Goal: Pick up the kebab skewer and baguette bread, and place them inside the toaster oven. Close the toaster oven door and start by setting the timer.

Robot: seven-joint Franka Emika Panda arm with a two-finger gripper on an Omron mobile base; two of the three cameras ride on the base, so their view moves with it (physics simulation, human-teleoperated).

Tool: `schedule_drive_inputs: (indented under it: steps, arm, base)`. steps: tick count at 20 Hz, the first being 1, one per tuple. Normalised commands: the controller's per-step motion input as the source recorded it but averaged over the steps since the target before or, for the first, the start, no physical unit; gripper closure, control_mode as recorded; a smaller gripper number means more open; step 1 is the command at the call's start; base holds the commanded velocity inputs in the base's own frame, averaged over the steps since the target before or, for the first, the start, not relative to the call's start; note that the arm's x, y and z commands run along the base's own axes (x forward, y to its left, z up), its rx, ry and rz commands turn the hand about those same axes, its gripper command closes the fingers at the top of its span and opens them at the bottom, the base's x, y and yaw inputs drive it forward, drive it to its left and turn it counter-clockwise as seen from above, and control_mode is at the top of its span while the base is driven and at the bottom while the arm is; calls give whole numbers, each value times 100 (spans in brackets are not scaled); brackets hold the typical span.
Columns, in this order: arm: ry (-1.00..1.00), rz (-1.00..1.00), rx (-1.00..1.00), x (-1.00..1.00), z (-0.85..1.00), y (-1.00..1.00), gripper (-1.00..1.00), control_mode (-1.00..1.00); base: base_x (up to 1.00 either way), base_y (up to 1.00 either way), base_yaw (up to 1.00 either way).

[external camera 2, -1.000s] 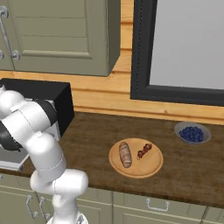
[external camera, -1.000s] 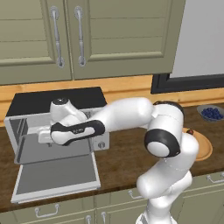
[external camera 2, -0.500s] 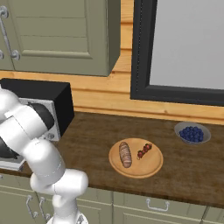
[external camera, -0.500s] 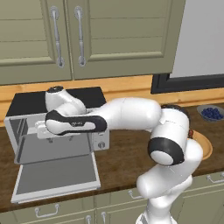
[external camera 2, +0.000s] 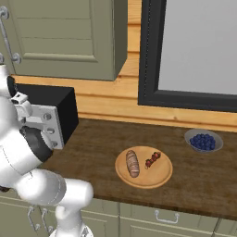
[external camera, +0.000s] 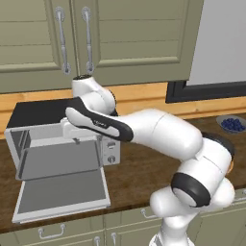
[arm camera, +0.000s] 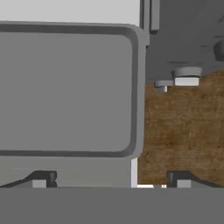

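The tool (arm camera: 109,177), fingers spread and empty, hangs over the lowered oven door (external camera: 61,193). Bread (external camera 2: 132,163) and skewer (external camera 2: 152,159) wait on a plate (external camera 2: 144,178) far to its right, ready for pickup.

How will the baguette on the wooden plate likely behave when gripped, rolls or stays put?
The baguette bread looks rounded and finger-shaped, so a sideways nudge could roll it on the flat wooden plate. It looks like a stiff crusty loaf, so it probably won't droop, though a hard squeeze might dent it. The kebab skewer lies close beside it, so a wide-open claw may bump that.
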Motion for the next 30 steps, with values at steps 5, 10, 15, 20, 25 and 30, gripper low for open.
schedule_drive_inputs:
  steps: [5,10,15,20,25,30]
  arm:
    - [3,0,0,-27,26,-94,-100,-100]
    - [4,0,-3,-20,10,-83,-100,-100]
    - [6,0,-8,-9,0,-62,-100,-100]
    - [9,0,-9,0,0,-59,-100,-100]
    - [7,0,-7,0,0,-60,-100,-100]
    - [1,0,2,0,-6,-83,-100,-100]
  base:
    - [0,0,0]
    - [0,0,0]
    - [0,0,0]
    - [0,0,0]
    - [0,0,0]
    - [0,0,0]
